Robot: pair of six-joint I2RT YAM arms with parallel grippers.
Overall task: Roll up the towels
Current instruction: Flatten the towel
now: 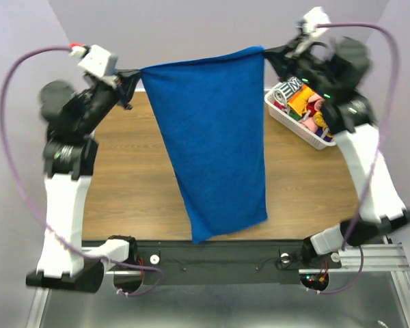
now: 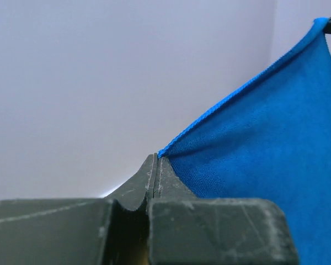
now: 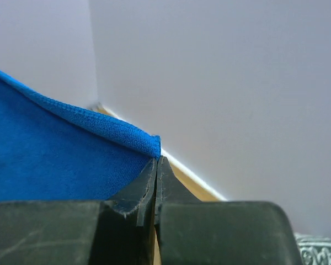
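At the near edge of the table [image 1: 137, 184], a black rail [image 1: 219, 260] runs between the two arm bases. In the top view the lowest corner of the blue towel [image 1: 215, 137] overlaps that rail. Whether the corner rests on the wood or hangs just above it cannot be told.

The towel's bottom hem slants, lower on the left and higher on the right. Bare wood lies open on both sides of the cloth, with a wide strip to the left and a slightly narrower one to the right. At the far right of the table stands a white basket [image 1: 295, 124] holding rolled cloths. It is near the towel's right edge but apart from it.

The left arm [image 1: 65, 198] rises from its base along the left side of the table, bends at the elbow and reaches inward toward the far left corner. The right arm [image 1: 369, 171] mirrors it, climbing along the right side and passing over the basket.

The towel's top edge is stretched nearly straight between the two wrists, a little higher on the right, and the cloth hangs from it as a flat sheet over the middle of the table. In the left wrist view the left jaws are pressed together on the towel's top left corner. In the right wrist view the right jaws pinch the top right corner in the same way, with the hem folded just above the tips. Beyond both hands there is the pale wall [image 1: 205, 27].
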